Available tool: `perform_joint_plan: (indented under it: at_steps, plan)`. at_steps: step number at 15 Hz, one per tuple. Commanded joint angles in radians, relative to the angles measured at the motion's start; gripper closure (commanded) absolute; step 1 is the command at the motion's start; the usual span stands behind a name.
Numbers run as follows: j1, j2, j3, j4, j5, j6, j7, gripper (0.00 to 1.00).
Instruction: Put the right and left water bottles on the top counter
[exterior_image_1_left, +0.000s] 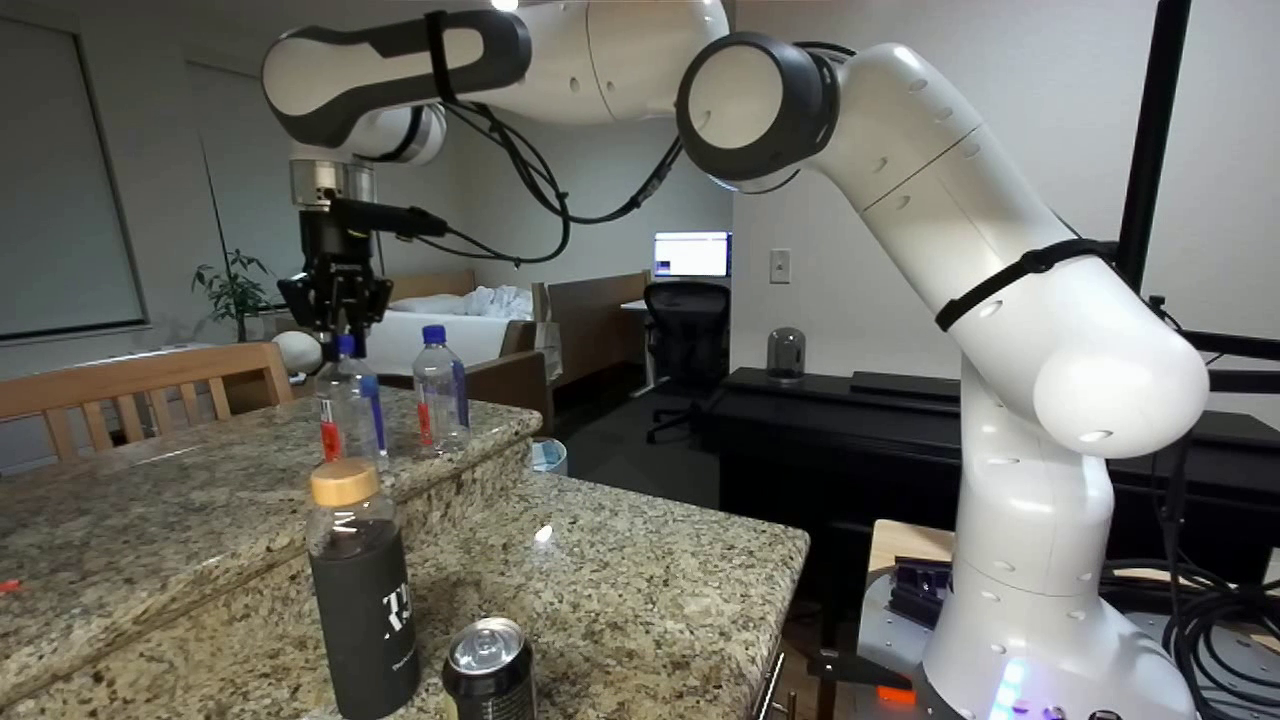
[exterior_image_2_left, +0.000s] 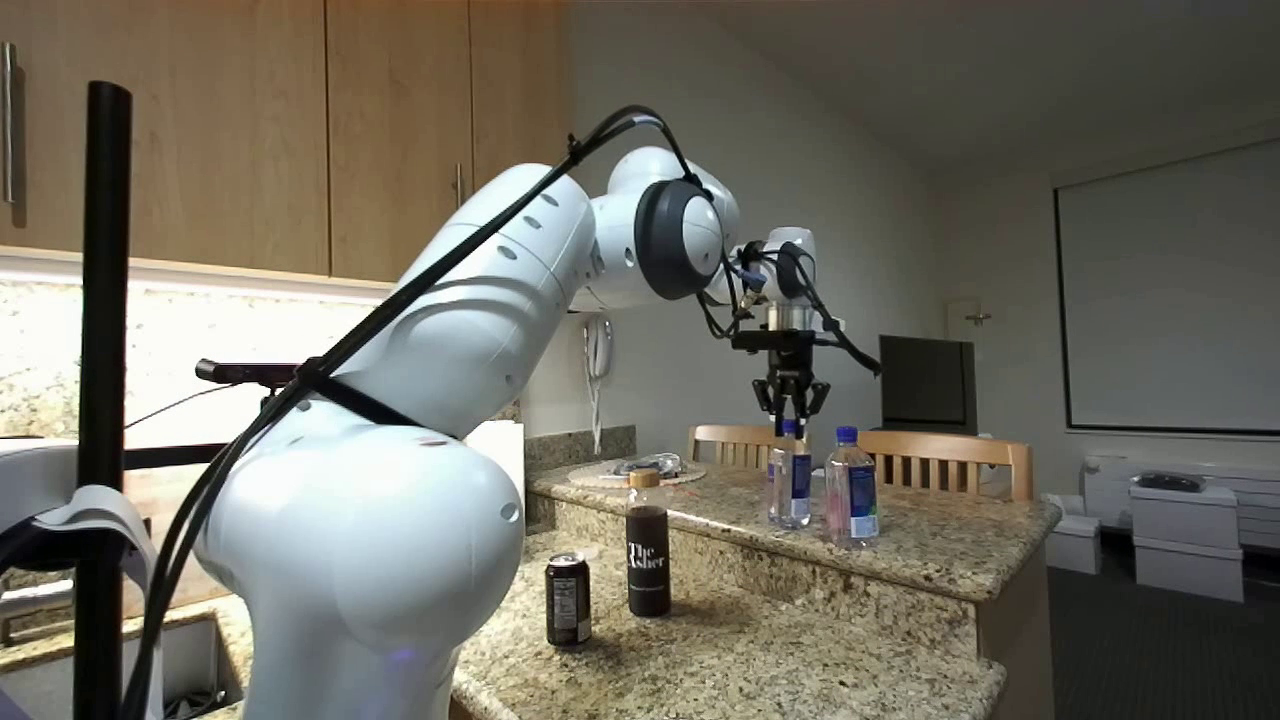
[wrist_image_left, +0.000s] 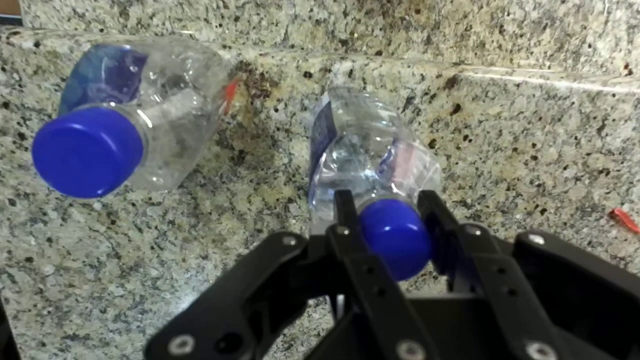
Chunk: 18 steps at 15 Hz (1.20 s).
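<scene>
The gripped bottle (wrist_image_left: 370, 145), at the centre of the wrist view, and the second bottle (wrist_image_left: 175, 115), at its upper left, carry blue labels (exterior_image_2_left: 862, 495) with touches of red and pink; their print is too small to read. Legible lettering is on the black flask (exterior_image_2_left: 648, 575), lower middle of an exterior view: "The Asher". The can (exterior_image_2_left: 568, 600) just left of it bears print too fine to make out.

Both bottles are clear plastic with blue caps (wrist_image_left: 85, 150). They stand upright, near each other, on the top counter (exterior_image_2_left: 940, 530), close to its edge above the lower tier (exterior_image_2_left: 780, 650). The pincer (wrist_image_left: 386, 200) is clamped on the gripped bottle's cap, a finger on each side.

Both tiers are polished granite, speckled tan, brown and black; a red scrap (wrist_image_left: 625, 220) lies at the right edge of the wrist view. Flask and can stand on the lower tier. Wooden chairs (exterior_image_2_left: 945, 447) line the counter's far side; wooden cabinets (exterior_image_2_left: 400, 130) fill the upper left of an exterior view. In an exterior view a lit screen (exterior_image_1_left: 692, 254) shows above a black office chair (exterior_image_1_left: 688, 320) near the middle.
</scene>
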Motion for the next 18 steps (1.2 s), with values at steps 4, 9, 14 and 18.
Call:
perform_joint_plan:
  at_steps: [4,9,14,18]
  plan:
    - [0.016,-0.007,-0.022,0.029,-0.016,-0.007,0.044,0.33]
    - [0.018,-0.011,-0.036,0.048,-0.015,-0.009,0.058,0.02]
    - [0.011,-0.050,-0.051,0.046,-0.008,-0.044,0.065,0.00]
    - [0.001,-0.128,-0.076,0.001,-0.010,-0.144,0.049,0.00]
